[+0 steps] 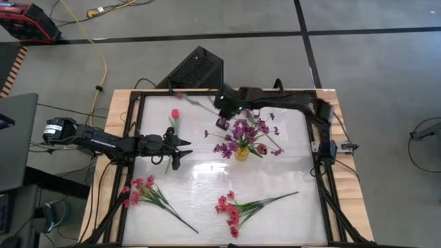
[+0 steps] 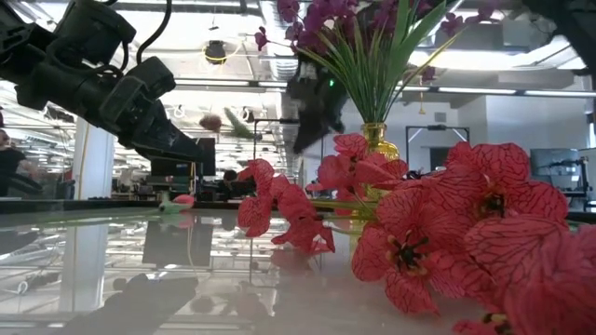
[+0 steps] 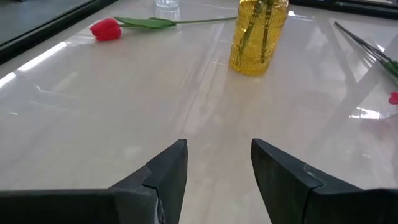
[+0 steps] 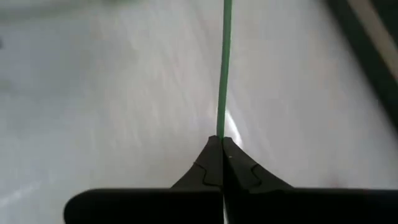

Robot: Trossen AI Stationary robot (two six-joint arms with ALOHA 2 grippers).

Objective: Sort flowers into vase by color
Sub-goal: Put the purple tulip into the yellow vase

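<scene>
A yellow vase (image 1: 241, 153) (image 3: 258, 37) (image 2: 377, 140) stands mid-table with purple flowers (image 1: 242, 129) in it. A red tulip (image 1: 175, 114) (image 3: 106, 29) lies flat on the table. Two red-pink sprigs (image 1: 141, 189) (image 1: 231, 209) lie near the table's front edge. My right gripper (image 1: 219, 109) (image 4: 222, 142) is above the far side of the table, shut on a thin green stem. That stem's blurred reddish bloom (image 1: 173, 94) (image 2: 212, 121) points far-left. My left gripper (image 1: 180, 148) (image 3: 219, 165) is open, low over the table, left of the vase. My right gripper pinches a single flower's thin green stem (image 4: 221, 127) between its two shut fingers. The stem runs straight out ahead, along the fingers. The flower is lifted clear of the table, its stem (image 1: 200, 103) roughly level, its bloom toward the far-left corner.
A clear glass base (image 3: 166, 5) stands beyond the tulip. A black box (image 1: 196, 69) sits past the table's far edge. A dark frame (image 1: 127, 120) runs round the table. Bare tabletop lies between my left gripper and the yellow vase.
</scene>
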